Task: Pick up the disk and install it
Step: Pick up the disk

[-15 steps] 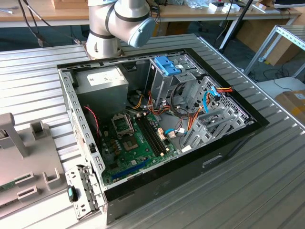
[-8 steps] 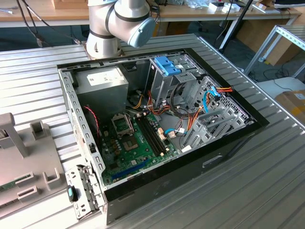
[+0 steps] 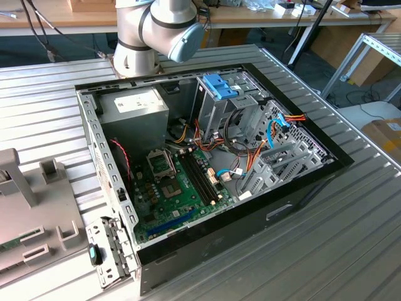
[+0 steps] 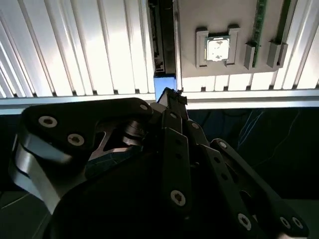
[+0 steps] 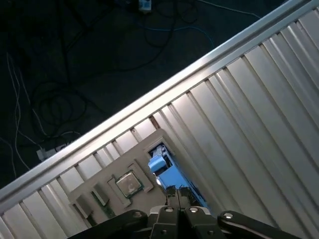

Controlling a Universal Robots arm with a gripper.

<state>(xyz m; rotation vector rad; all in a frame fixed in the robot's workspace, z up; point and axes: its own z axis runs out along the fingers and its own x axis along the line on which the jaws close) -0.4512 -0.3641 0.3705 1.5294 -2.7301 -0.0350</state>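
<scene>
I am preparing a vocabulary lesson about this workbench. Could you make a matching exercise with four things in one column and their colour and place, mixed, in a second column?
Things:
1. motherboard
2. latch
3. chip
4. power supply

Descriptions:
A. blue, on top of the drive cage
B. silvery, seated in the grey tray
C. green, at the bottom of the case
D. grey box in the case corner nearest the arm

Pairs: 1-C, 2-A, 3-B, 4-D
</scene>
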